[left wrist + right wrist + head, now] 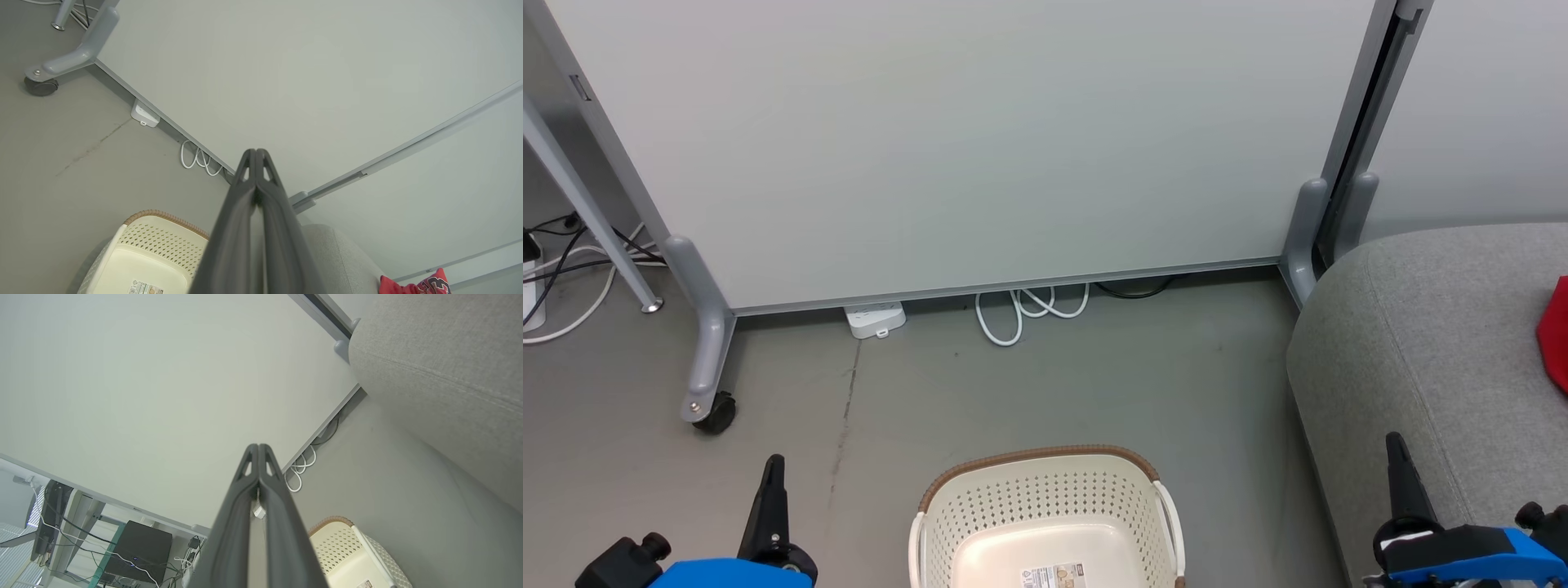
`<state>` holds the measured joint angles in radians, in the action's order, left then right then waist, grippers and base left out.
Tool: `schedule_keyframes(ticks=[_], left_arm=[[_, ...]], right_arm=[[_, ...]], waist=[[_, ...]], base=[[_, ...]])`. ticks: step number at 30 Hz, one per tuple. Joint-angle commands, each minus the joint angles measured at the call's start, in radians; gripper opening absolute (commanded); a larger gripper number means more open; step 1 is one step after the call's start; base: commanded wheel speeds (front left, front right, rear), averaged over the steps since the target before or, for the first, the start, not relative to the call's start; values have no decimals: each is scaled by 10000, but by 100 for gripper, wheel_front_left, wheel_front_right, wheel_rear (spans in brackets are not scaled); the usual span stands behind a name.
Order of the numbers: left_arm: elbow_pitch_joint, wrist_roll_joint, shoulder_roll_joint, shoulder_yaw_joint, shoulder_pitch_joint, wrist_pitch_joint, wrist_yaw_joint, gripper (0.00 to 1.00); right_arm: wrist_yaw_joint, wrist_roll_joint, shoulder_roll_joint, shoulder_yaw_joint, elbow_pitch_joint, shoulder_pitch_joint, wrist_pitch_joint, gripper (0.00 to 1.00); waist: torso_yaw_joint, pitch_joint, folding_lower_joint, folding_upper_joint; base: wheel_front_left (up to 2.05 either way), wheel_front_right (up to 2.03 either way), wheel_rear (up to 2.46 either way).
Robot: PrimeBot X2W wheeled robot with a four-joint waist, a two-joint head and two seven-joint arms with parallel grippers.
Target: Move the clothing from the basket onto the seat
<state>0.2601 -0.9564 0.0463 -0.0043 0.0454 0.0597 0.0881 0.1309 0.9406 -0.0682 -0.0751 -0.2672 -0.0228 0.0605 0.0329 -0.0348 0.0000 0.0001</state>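
The grey partition panel (980,139) stands well beyond both pairs of fingers and has no part in the job. The seat (1421,343) lies just beside the right fingers (1401,478), running ahead of them and off to their right. The basket (1045,498) sits on the floor between the two pairs of fingers, nearer their bases than their tips. The clothing (1556,335) shows as a red patch on the seat, well ahead and to the right of the right fingers. In the left wrist view a red fold with black and white print (421,283) lies on the cushion, right of the left fingers (245,192). Whether both garments are there cannot be told.

Both pairs of fingers are pressed together with nothing between them; the right wrist view shows the same for the right fingers.

The basket bottom that can be seen is bare except for a paper label (1054,574), so the transfer looks finished or close to it. The near end of the basket is cut off, so the sensible step is to tip the head down and check that hidden part before counting it as done. If cloth remains, spread the fingers above the rim, not inside it.
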Motion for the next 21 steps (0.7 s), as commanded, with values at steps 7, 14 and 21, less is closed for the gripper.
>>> schedule_keyframes(ticks=[7,14,21], left_arm=[[-139,-955,37,227,356,-257,105,0],[-146,-1689,40,348,408,-457,146,0],[-152,-2385,43,488,460,-649,202,0]], right_arm=[[-1,979,39,-90,163,-353,-252,0],[-1,1739,58,-133,176,-439,-449,0],[-1,2458,77,-170,189,-521,-642,0]], waist=[[-31,36,0,-1],[-62,71,0,-1],[-92,106,0,-1]], base=[[0,0,0],[0,0,0],[0,0,0]])
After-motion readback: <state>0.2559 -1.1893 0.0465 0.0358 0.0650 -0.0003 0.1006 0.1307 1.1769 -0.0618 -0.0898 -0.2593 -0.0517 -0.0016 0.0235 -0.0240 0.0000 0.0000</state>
